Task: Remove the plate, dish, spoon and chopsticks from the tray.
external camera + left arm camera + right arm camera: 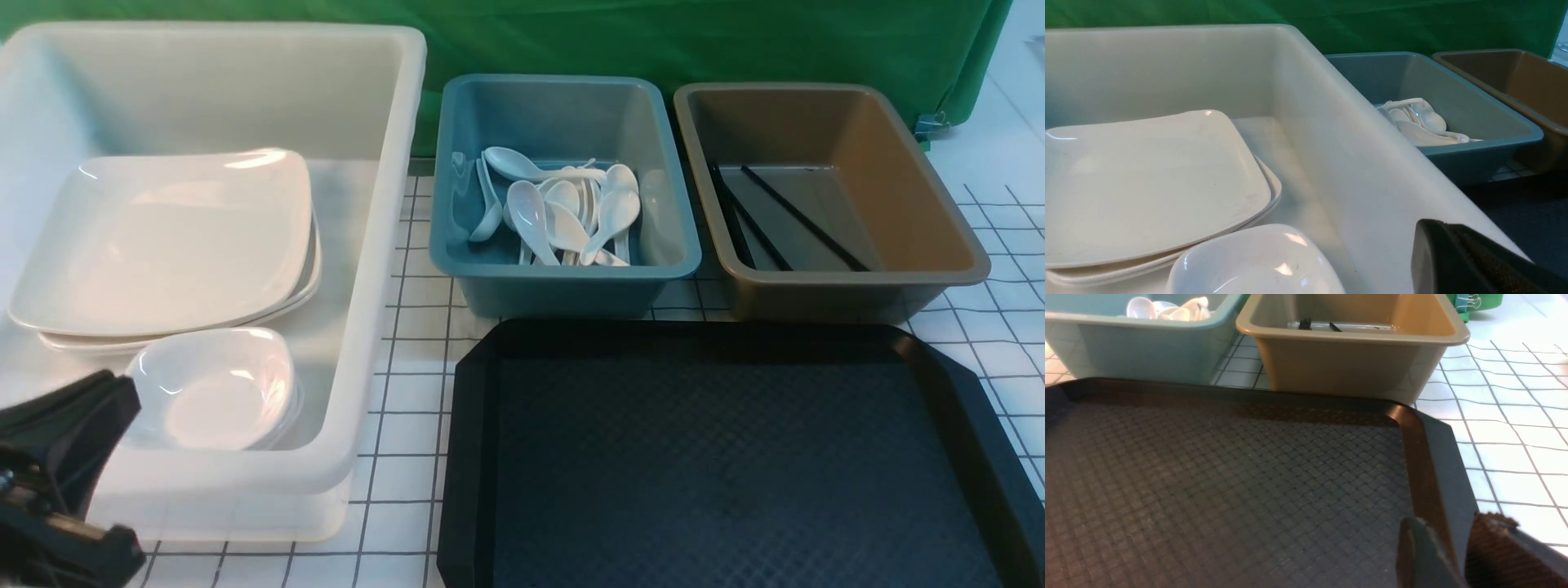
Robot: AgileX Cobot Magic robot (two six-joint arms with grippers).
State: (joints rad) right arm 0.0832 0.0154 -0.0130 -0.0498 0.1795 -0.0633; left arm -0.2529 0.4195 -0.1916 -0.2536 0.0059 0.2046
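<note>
Nearest, the tray [735, 465] lies bare on the gridded worktop [408, 408], nothing left on its diamond-textured floor. In the right wrist view the right claw [1447, 555] sits at the tray's near right rim, its 2 fingers parted; how high they are over that raised edge, and whether they actually pinch it, I cannot tell. The left claw [69, 457] hangs at the near left corner of the white tub [359, 343], fingers drawn together with nothing between them.

Inside that tub the dish [216, 388] rests on a like one at the near end, and just behind it the plate [163, 241] tops a small stack. Further back, the teal tub [563, 269] holds a heap of white spoons, so the spoon [531, 212] cannot be told from the rest. The brown tub [849, 269] beside it holds the chopsticks [804, 216], lying slantwise.

By my reading all 4 pieces are cleared and the sorting is finished; what remains calls only for drawing both arms away without nudging tray or tub
</note>
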